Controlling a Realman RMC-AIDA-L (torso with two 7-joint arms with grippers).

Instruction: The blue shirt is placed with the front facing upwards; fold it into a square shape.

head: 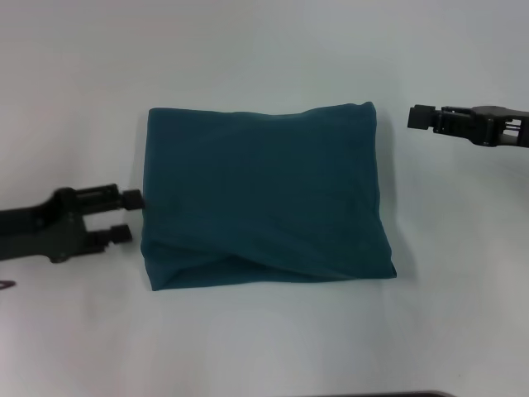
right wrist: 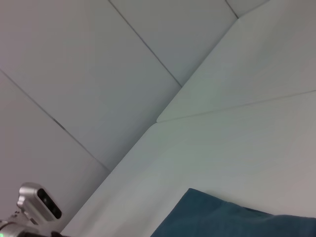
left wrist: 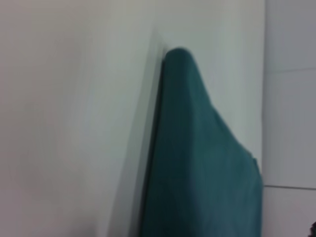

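While the blue shirt (head: 260,194) lies folded, left claw (head: 124,217) open and empty beside it, right claw (head: 421,117) partly open, apart.

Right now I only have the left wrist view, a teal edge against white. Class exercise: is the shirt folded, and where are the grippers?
Observer: Yes. In the head view the blue shirt lies as a compact, roughly rectangular bundle on the white table, no lettering showing.
Operator: Where is the left gripper?
Observer: The left gripper sits at the bundle's left edge, fingers open, holding nothing.
Operator: And the right one?
Observer: The right gripper is off the bundle's far right corner, clear of the cloth.
Operator: Is the fold tidy?
Observer: Not quite: the near edge shows overlapping layers with a diagonal crease.
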